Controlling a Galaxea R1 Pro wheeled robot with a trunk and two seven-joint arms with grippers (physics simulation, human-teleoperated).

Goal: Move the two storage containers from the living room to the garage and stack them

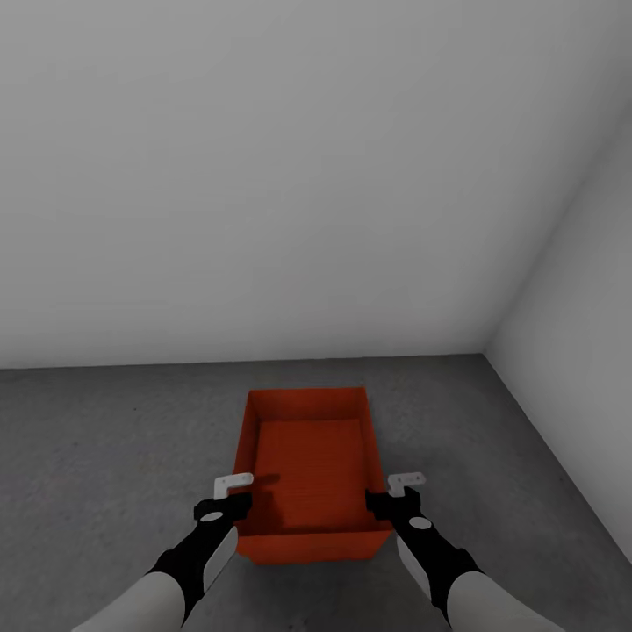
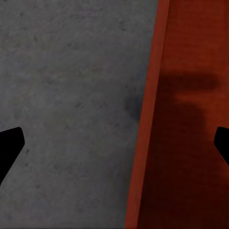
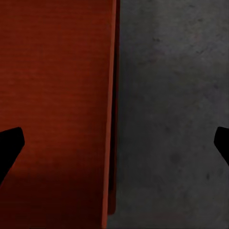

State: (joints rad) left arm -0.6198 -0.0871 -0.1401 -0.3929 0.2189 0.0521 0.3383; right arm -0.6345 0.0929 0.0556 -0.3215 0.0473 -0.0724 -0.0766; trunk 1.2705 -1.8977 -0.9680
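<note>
Plain grey-white walls (image 1: 263,175) take up most of what stands ahead, the broad one meeting a second wall (image 1: 579,369) in a corner off to the right. Below them lies the dark grey, mottled concrete floor (image 1: 105,439), rough and faintly blotched, running from the foot of the walls back to the robot.

On that floor, a little short of the far wall and roughly centred, sits a red-orange rectangular plastic storage container (image 1: 309,456), lidless, with thin upright walls and a flat ribbed base, its long sides running away from the robot. From the right wrist camera a second red-orange edge appears just outside and below the rim, so it may be one bin nested on another, though I cannot say for sure.

The two arms, pale at the forearm and black toward the wrist, reach forward to the near end of the bin, one on each long side. The left gripper (image 1: 230,493) hangs at the left wall: from its wrist camera the black fingertips (image 2: 10,143) stand wide apart, one above bare concrete and the other above the bin's base, with the container wall (image 2: 148,143) running between them. The right gripper (image 1: 399,491) mirrors this at the right wall (image 3: 110,119), its fingers (image 3: 9,145) equally spread, one over the red base and one over the floor. Neither pair of fingertips touches the wall it straddles; both grippers are wide open and grasp nothing.
</note>
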